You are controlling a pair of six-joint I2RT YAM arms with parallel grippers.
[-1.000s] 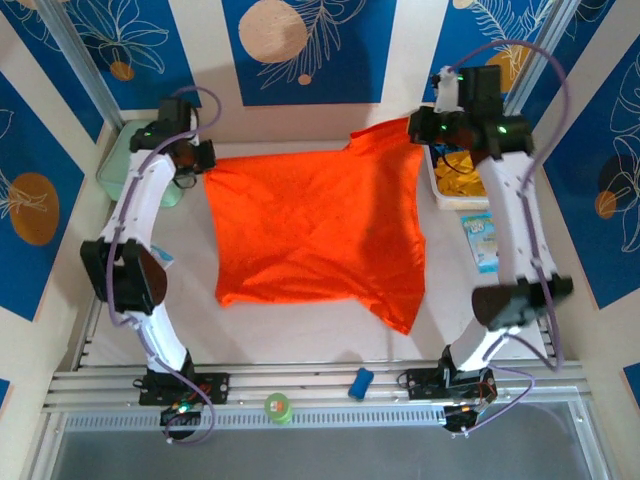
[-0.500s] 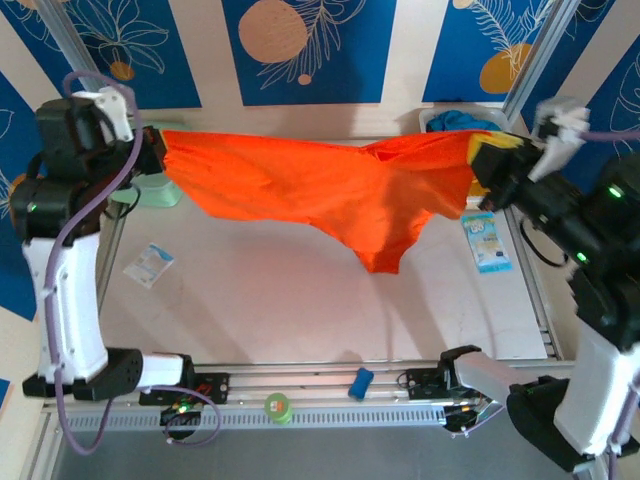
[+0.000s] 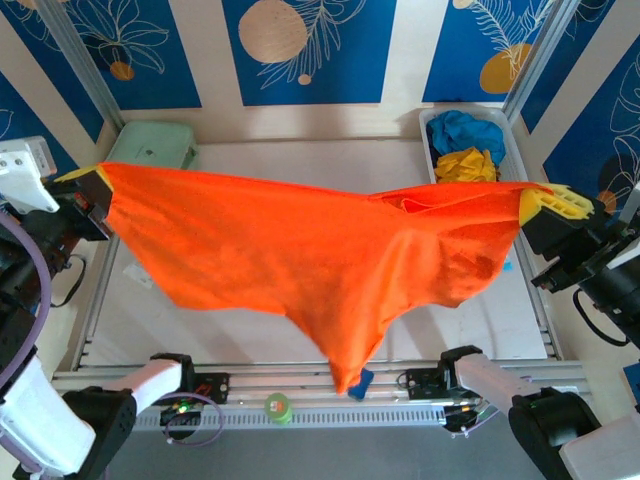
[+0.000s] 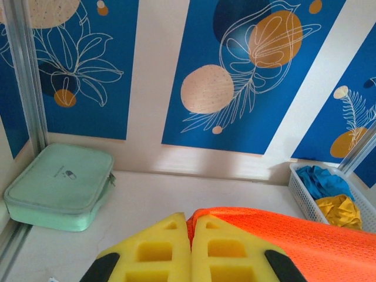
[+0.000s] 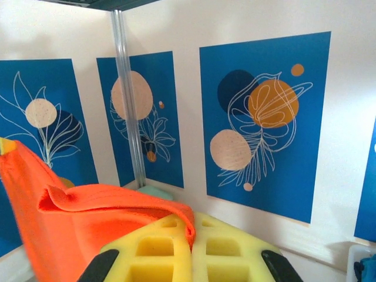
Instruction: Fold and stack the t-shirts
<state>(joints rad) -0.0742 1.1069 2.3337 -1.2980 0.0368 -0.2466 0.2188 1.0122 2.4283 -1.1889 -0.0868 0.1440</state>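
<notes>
Above the white table (image 3: 300, 160), the orange t-shirt (image 3: 310, 260) now hangs stretched in the air, no longer lying flat. The left gripper (image 3: 95, 185) and right gripper (image 3: 535, 205) each pinch an edge tight, probably readying a fold.

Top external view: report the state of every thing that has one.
orange t-shirt: unfolded, hanging in the air, stretched between both end effectors
left end effector: shut on orange t-shirt
right end effector: shut on orange t-shirt
yellow t-shirt: crumpled in the basket
blue t-shirt: crumpled in the basket
pale green case: closed, lying flat
</notes>
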